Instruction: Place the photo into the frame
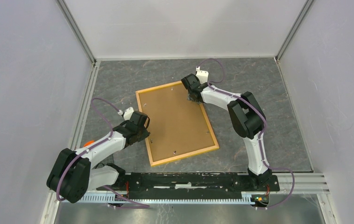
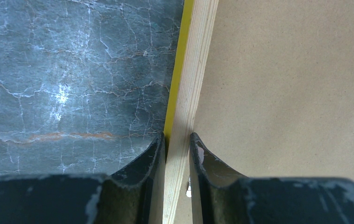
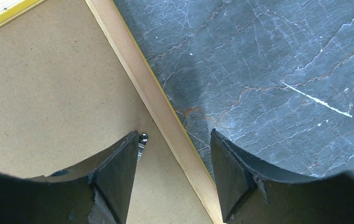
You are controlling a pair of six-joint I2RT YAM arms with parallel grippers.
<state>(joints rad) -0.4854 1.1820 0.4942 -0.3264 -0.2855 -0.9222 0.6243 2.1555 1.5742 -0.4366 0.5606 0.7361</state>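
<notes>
left end effector (image 2: pixel 177 140) pinches the frame (image 2: pixel 191 79) by its left rail; right end effector (image 3: pixel 175 137) straddles the right rail, wide open. close it squarely before lifting.

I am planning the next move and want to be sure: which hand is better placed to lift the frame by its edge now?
Probably the left. The left hand pinches the frame by its wooden edge between both fingers. The right hand is open, only straddling the opposite edge.
</notes>
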